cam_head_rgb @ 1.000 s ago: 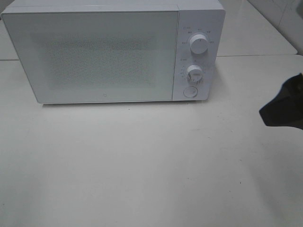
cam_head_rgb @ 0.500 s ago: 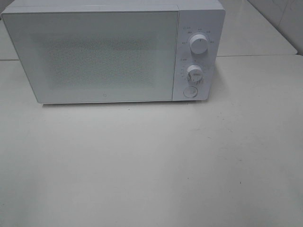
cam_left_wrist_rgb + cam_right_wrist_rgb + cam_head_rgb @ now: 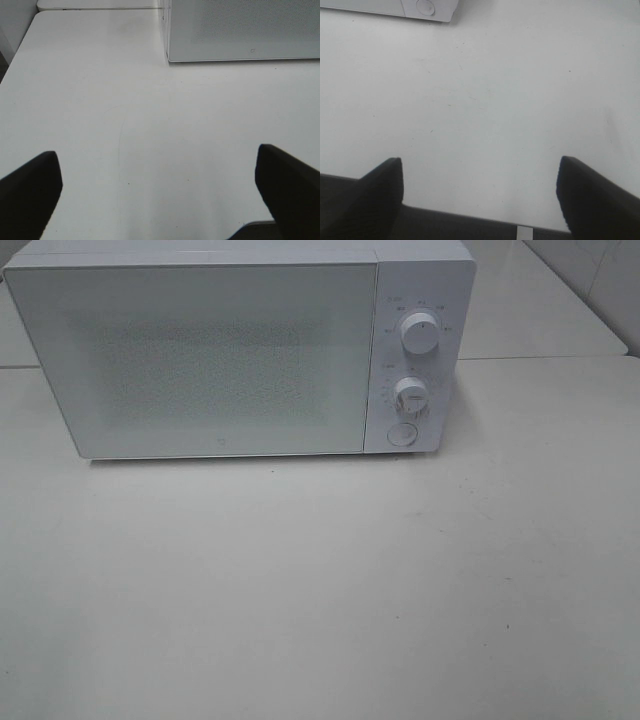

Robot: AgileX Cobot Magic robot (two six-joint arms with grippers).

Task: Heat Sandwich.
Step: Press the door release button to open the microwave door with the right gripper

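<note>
While the microwave point(image 3: 220, 350) stands shut, left fingers point(image 3: 30, 192) and right fingers point(image 3: 592, 197) gape wide, holding nothing.

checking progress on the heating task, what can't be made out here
- Sandwich: in no view; exterior high, the closed speckled door of the microwave hides the inside.
- Markings around the dials: too small, exterior high.
- Left end effector and right end effector: wrist views show only fingertips, rest cut by the frame edge; neither is in exterior high.

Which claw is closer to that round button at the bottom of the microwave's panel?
Right, it seems. The right claw hangs over the table in front of the button; the left claw faces the microwave's opposite door corner.
</note>
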